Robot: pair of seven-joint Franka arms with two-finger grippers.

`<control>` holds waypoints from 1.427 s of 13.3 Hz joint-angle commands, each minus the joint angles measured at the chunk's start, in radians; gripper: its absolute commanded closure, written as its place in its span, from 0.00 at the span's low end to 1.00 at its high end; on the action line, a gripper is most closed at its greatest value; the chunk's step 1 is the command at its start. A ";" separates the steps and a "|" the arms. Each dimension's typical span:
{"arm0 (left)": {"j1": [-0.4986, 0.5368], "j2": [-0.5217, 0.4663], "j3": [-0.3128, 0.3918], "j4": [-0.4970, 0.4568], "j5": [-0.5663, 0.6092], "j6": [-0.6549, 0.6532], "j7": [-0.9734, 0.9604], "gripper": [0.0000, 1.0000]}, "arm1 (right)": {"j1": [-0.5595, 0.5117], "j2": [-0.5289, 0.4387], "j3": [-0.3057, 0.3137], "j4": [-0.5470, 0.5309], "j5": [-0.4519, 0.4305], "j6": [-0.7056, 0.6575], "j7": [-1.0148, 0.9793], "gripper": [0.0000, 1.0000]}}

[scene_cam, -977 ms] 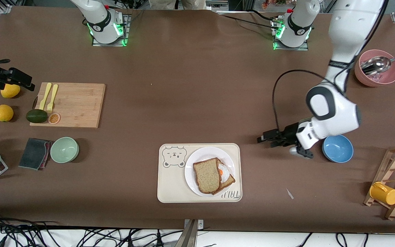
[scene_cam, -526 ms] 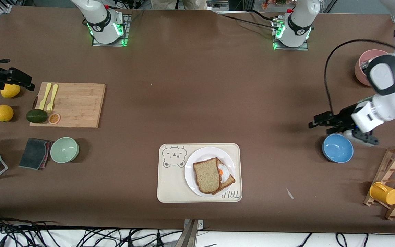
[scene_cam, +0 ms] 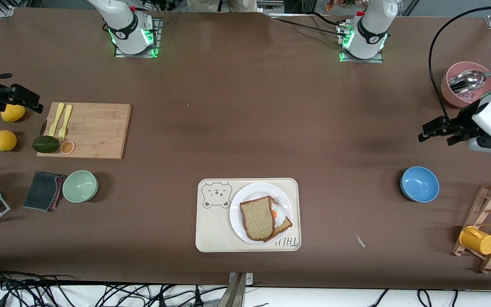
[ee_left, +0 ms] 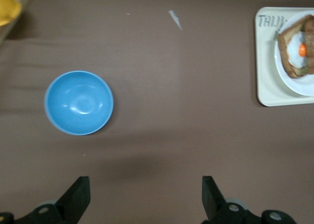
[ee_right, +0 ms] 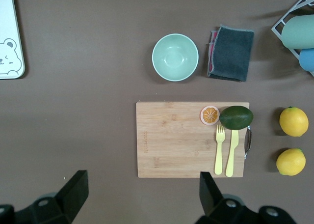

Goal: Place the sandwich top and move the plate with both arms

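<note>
Front view: the sandwich top (scene_cam: 257, 217), a speckled light-brown slice with a darker crust, lies on the egg-bearing slice (scene_cam: 280, 218) on the plate (scene_cam: 240, 202), offset so that part of the egg shows. The white plate sits on the cream tray (scene_cam: 211, 230) near the counter (scene_cam: 245, 128) edge closest to the front camera. The left pincer (scene_cam: 435, 131) hangs empty with its fingers spread over bare counter, between the pink bowl (scene_cam: 488, 99) and the blue bowl (scene_cam: 419, 184), well apart from the plate. The right pincer (scene_cam: 24, 101) is likewise spread and empty, up over the lemons (scene_cam: 5, 140) at the right arm's end, beside the cutting board (scene_cam: 96, 130).

Handling, as a judgement: the bread is probably light, soft and easily dented, so any nudge should be gentle and taken at the crust. The plate looks rigid, smooth and likely slippery, and may chip. A hold on its rim at two facing points, one pincer each, kept level, seems soundest, since the stacked slices could slide off.
</note>
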 commanded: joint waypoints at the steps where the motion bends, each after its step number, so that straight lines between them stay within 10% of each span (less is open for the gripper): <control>1: 0.071 -0.074 -0.101 -0.020 0.123 -0.031 -0.128 0.00 | -0.002 -0.021 0.001 -0.012 -0.002 -0.007 0.004 0.00; 12: 0.033 -0.017 -0.098 0.271 0.141 -0.356 -0.217 0.00 | -0.002 -0.021 0.006 -0.012 -0.011 -0.002 0.002 0.00; 19: 0.018 -0.010 -0.104 0.283 0.140 -0.445 -0.223 0.00 | -0.002 -0.027 0.032 -0.011 -0.024 -0.007 -0.009 0.00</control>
